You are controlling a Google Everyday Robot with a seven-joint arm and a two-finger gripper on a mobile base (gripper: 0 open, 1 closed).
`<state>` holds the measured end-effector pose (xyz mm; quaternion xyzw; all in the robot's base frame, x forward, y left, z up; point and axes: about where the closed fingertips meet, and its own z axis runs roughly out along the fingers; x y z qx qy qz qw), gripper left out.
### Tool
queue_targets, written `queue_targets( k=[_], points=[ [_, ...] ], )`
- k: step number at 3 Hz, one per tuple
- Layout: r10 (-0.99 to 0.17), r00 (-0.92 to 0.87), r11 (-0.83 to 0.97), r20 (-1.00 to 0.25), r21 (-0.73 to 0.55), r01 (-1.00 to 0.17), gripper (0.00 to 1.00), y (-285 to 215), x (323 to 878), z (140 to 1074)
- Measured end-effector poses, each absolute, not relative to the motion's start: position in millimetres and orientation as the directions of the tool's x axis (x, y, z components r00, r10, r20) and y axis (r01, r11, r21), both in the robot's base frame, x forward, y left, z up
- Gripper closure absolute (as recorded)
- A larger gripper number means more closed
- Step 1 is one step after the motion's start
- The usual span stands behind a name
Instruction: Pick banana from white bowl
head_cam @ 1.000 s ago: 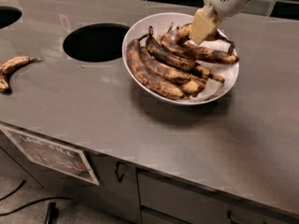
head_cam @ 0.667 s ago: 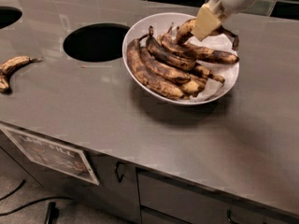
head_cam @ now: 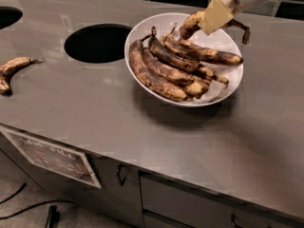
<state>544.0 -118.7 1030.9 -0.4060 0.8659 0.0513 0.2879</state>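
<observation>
The white bowl [head_cam: 159, 25] sits on the grey counter and holds several dark, nearly black bananas [head_cam: 164, 70]. My gripper [head_cam: 217, 14] is at the top right, above the bowl's far rim. It is shut on the banana [head_cam: 191, 24], a short, plump, tan-brown speckled one. The banana hangs lifted above the pile. Its dark stem [head_cam: 244, 31] sticks out to the right of the pale finger pad [head_cam: 214, 17]. The gripper's far side is hidden behind the banana.
A round hole [head_cam: 97, 42] is cut in the counter left of the bowl, and another [head_cam: 7, 15] at the far left. A small lone curved banana [head_cam: 12, 70] lies near the left edge. Cabinet drawers and a label [head_cam: 52, 156] are below the counter's front edge.
The gripper has risen up and to the right with the banana, lifting it off the pile in the bowl. The other bananas and the bowl stay put.
</observation>
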Motion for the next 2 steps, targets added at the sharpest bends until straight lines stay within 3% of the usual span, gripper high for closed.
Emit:
queue_targets(
  k=[2],
  points=[
    [-0.681, -0.459, 0.639, -0.571, -0.155, -0.754, 1.00, -110.1, 537.7, 1043.1]
  ],
)
